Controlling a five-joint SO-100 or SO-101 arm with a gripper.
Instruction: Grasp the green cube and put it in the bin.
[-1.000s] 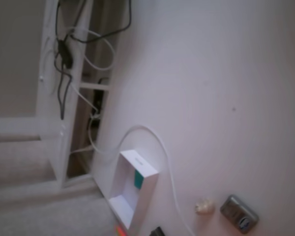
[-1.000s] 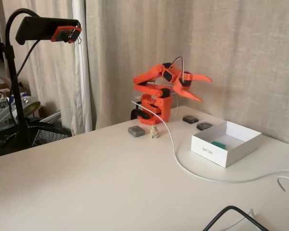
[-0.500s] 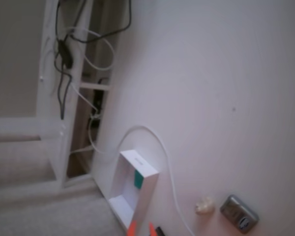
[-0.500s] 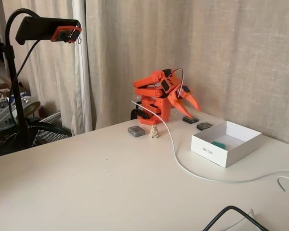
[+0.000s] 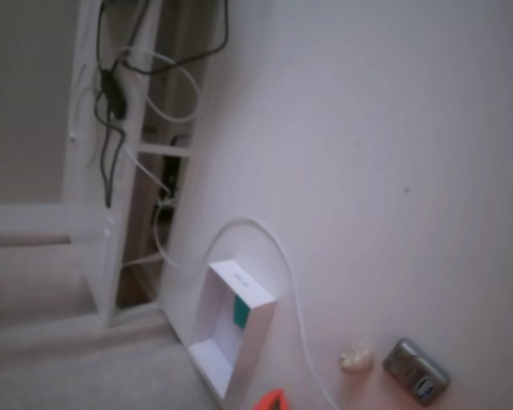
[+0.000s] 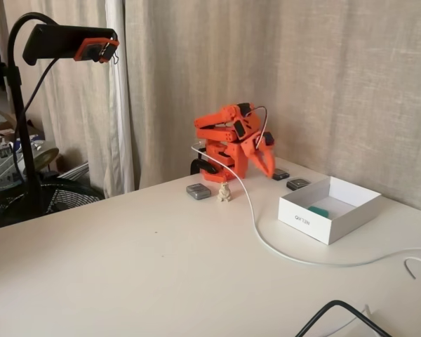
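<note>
Fixed views are catalogued as follows. Item: the green cube (image 6: 318,210), found lying on the floor of the bin (image 6: 305,218), close to the wall nearest the side camera; in the downward-looking fixed view the green cube (image 5: 238,311) is seen against the bin's right-hand wall (image 5: 255,335). Item: the gripper (image 6: 269,166), folded down close to the arm's orange base, well apart from the bin; nothing is held in it. The jaws appear drawn together in the side fixed view, though this is not settled with certainty at such a small size; in the downward-looking view only an orange tip of the gripper (image 5: 270,400) is shown at the bottom edge. Item: a white cable (image 6: 266,243), laid from the base across the table and past the front of the bin. Item: a grey oval gadget (image 6: 198,191) and a small cream lump (image 6: 224,192), set just beside each other near the base. Item: two dark flat gadgets (image 6: 297,184) behind the bin. The task is judged complete in placement, with the arm parked. Risks noted: the cable could be snagged by any further sweep of the arm and the light box dragged or tipped, spilling the cube; the dark gadgets near the fingertips could also be knocked.
</note>
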